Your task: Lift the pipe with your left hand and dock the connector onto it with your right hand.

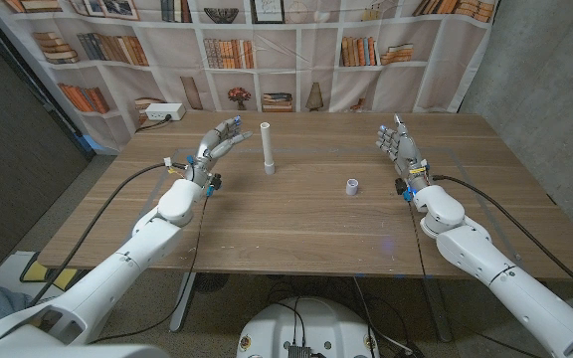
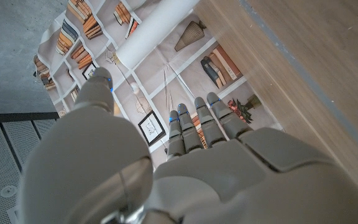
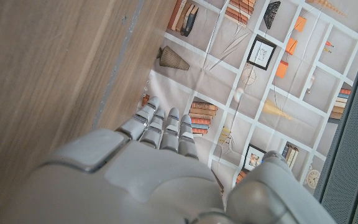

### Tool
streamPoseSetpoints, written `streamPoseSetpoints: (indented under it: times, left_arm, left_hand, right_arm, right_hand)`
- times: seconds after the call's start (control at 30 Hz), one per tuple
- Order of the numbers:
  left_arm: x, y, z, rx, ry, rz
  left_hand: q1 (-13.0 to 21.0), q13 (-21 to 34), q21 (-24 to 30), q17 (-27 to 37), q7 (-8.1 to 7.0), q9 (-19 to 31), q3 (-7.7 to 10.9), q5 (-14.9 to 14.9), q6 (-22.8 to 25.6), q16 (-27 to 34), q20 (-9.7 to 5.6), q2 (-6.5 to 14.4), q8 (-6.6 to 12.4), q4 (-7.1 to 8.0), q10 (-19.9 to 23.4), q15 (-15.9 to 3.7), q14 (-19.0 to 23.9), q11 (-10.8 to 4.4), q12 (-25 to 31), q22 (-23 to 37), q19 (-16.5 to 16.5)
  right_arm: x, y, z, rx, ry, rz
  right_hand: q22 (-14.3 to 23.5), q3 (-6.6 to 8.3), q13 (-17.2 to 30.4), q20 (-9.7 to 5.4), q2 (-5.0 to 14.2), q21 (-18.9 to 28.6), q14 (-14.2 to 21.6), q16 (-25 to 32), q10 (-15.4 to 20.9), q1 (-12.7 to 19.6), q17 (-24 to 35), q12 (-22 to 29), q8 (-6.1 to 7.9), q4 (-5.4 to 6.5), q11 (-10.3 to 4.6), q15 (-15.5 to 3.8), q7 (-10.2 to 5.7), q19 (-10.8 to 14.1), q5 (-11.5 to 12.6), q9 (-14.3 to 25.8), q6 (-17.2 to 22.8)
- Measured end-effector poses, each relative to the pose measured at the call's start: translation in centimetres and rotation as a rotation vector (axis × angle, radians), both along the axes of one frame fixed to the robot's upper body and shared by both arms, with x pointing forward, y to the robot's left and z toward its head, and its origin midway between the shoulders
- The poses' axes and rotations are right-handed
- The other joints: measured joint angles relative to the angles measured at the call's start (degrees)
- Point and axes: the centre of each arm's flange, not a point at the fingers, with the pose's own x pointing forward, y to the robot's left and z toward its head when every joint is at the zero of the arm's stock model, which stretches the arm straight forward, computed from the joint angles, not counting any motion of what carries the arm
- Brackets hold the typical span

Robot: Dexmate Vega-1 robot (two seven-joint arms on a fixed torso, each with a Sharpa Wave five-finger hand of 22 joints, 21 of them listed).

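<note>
We see a wooden table (image 1: 296,214) with a matt, smooth top and a fine lengthwise grain, a pale strip of tape-like line running near its edges. On it the pipe (image 1: 267,147) looks like white plastic, smooth and matt, and the connector (image 1: 352,186) reads as pale plastic with a faint lilac tint. The left hand (image 1: 214,141) and right hand (image 1: 398,145) wear hard grey shells, smooth with a soft satin sheen, and the arm casings gleam in glossy white plastic. Behind, we have a printed cloth backdrop (image 1: 306,55) of bookshelves, creased and matt, beside rough grey concrete wall (image 1: 545,70).
</note>
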Motion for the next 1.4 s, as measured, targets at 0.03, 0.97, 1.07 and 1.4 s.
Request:
streamPoseSetpoints:
  times: [0.03,0.97,1.07,1.4]
  left_arm:
    - [0.0,-0.1,0.0,0.005,-0.007,0.007]
    - [1.6,-4.1,-0.6,0.238,-0.014,0.125]
    - [1.7,-4.3,-0.7,0.251,-0.014,0.138]
    - [1.9,-4.6,-1.0,0.273,-0.017,0.191]
  left_hand:
    - [0.01,0.00,0.00,0.00,-0.09,0.00,0.00,0.00,0.09,0.00,-0.04,0.01,0.11,0.00,0.18,0.00,0.00,-0.18,0.00,0.00,0.41]
    - [3.58,0.26,0.86,0.28,-1.82,0.26,0.50,-1.33,9.83,0.49,-0.32,2.64,2.11,0.01,8.58,-0.42,7.18,-2.36,0.65,0.28,4.82]
    - [4.54,0.26,1.10,0.28,-1.99,0.26,0.74,-1.55,10.80,0.49,-0.24,2.59,2.11,-0.23,9.54,-0.29,7.91,-2.58,0.64,0.44,5.54]
    - [5.05,0.25,1.30,0.27,-2.24,0.26,0.91,-1.76,12.08,0.49,-0.34,3.10,2.33,-0.06,10.49,-0.28,9.13,-2.89,0.64,0.53,6.05]
  right_arm:
    - [-0.1,0.0,0.0,-0.002,-0.003,-0.002]
    - [-1.8,0.5,0.0,-0.037,-0.018,-0.025]
    - [-1.8,0.5,-0.1,-0.038,-0.014,-0.026]
    - [-1.8,0.4,-0.2,-0.041,-0.003,-0.028]
  right_hand:
    - [0.00,0.00,0.00,0.00,0.24,0.00,0.00,0.00,0.22,0.24,0.00,0.00,0.00,0.00,0.22,0.00,0.00,0.00,0.00,0.00,0.00]
    - [-0.01,0.00,-0.01,-0.09,0.15,-0.01,0.95,0.00,0.91,1.21,-0.01,0.22,0.00,-0.47,0.30,-0.14,-0.01,0.51,0.00,-0.01,1.06]
    - [-0.01,0.17,0.24,-0.09,0.38,-0.01,1.03,0.00,1.22,1.43,-0.01,0.22,0.00,-0.64,0.00,-0.22,-0.10,0.51,0.00,-0.01,1.34]
    - [-0.01,0.08,0.29,-0.01,0.61,0.38,1.57,0.00,1.53,1.66,-0.01,0.22,0.00,-0.87,0.30,-0.14,-0.10,1.22,0.00,-0.01,1.34]
